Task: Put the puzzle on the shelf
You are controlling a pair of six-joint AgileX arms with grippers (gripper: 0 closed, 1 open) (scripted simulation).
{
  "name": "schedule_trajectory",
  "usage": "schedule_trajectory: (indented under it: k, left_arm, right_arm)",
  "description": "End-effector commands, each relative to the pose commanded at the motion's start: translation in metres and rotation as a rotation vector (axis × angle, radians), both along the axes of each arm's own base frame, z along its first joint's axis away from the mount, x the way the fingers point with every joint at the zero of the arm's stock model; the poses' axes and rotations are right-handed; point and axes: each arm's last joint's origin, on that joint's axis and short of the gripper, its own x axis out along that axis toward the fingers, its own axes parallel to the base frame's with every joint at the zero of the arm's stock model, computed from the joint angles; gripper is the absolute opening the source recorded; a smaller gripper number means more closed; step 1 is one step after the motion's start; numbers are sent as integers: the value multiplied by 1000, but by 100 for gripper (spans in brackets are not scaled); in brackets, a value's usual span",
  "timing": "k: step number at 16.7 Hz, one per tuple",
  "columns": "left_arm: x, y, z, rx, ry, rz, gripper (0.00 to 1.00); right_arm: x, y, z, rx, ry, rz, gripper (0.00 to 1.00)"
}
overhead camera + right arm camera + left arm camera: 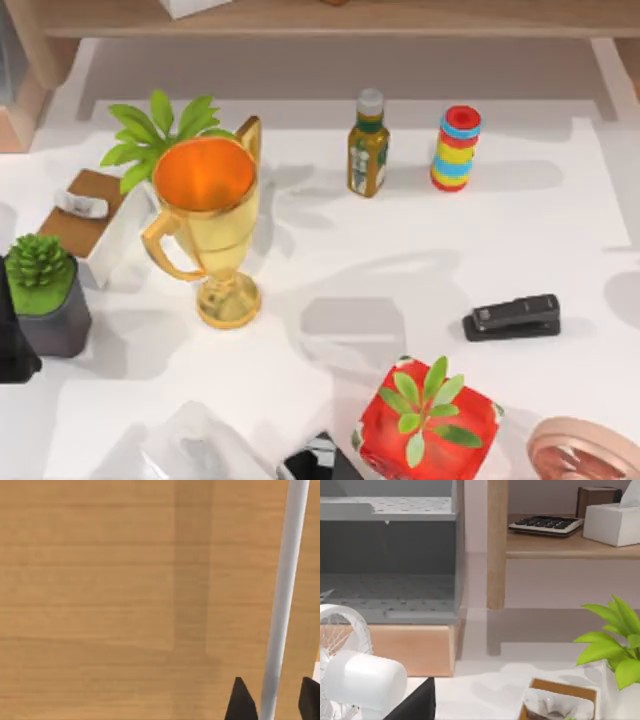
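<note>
Right gripper (274, 706) open: two dark fingertips (242, 702) standing apart, holding nothing. Directly in front of it, very close, the light-brown wooden board of the shelf (100, 580), with a darker band across the grain. Between the fingertips, farther behind, a pale straight bar (285, 580), touching neither of them; hard to say what part this is.

Well away from this gripper, down on the white desk (400, 250): a gold trophy (207, 215) with orange inside, a sauce bottle (368, 150) and, just beside it, a ring stack (456, 148) of red, yellow and blue. Nearer to the front edge, a black stapler (512, 317) and a red plant pot (428, 420). On the left side, a white box (95, 225) with brown top, a leafy plant (155, 135) behind it, a succulent (45, 290) in a grey pot. Nothing of these close to the fingertips.

In the left wrist view, on the shelf board: a calculator (546, 524), a tissue box (612, 524), a small brown box (597, 497). Beside the shelf's post, a grey tray rack (390, 555); closer, a white fan (350, 670), partly cut off.

Cut off at the top view's edges: a pink round thing (585, 455), a dark shape (15, 340) on the left, not possible to identify.
</note>
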Motion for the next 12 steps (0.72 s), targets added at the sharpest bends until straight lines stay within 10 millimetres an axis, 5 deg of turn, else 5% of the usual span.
schedule_trajectory:
  k: [6, 12]
  left_arm:
    - [0, 0, 0, 0, 0, 0, 100]
    - [0, 0, 0, 0, 0, 0, 100]
  right_arm:
    - [0, 0, 0, 0, 0, 0, 98]
    - [0, 0, 0, 0, 0, 0, 100]
